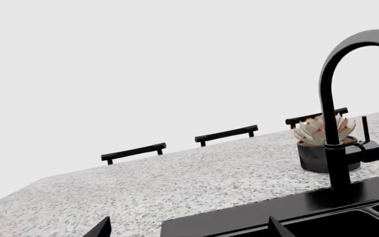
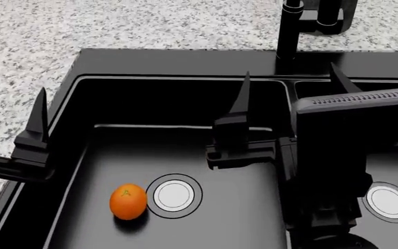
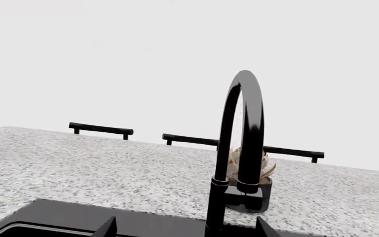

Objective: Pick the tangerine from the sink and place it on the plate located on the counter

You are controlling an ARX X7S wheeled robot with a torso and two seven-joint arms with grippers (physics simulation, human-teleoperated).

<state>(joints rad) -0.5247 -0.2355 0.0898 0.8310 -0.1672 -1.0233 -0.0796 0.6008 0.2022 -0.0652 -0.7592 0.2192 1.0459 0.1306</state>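
The tangerine (image 2: 128, 201) lies on the floor of the left basin of the black sink (image 2: 151, 62), touching the rim of a silver drain (image 2: 174, 195). My right gripper (image 2: 290, 72) hangs open and empty above the basin, beyond and to the right of the fruit, with its fingers (image 2: 242, 104) pointing at the faucet (image 2: 289, 31). In the right wrist view the same gripper (image 3: 186, 228) shows two spread tips. My left gripper (image 1: 188, 228) is open over the sink's left edge; one finger (image 2: 39, 119) shows in the head view. Granite counter (image 2: 116, 26) surrounds the sink. The plate is out of view.
A dark pot with a pale succulent (image 1: 324, 143) stands on the counter just behind the faucet (image 1: 337, 123). Black bar handles (image 1: 133, 153) line the counter's far edge against a white wall. The right basin has its own drain (image 2: 387, 201).
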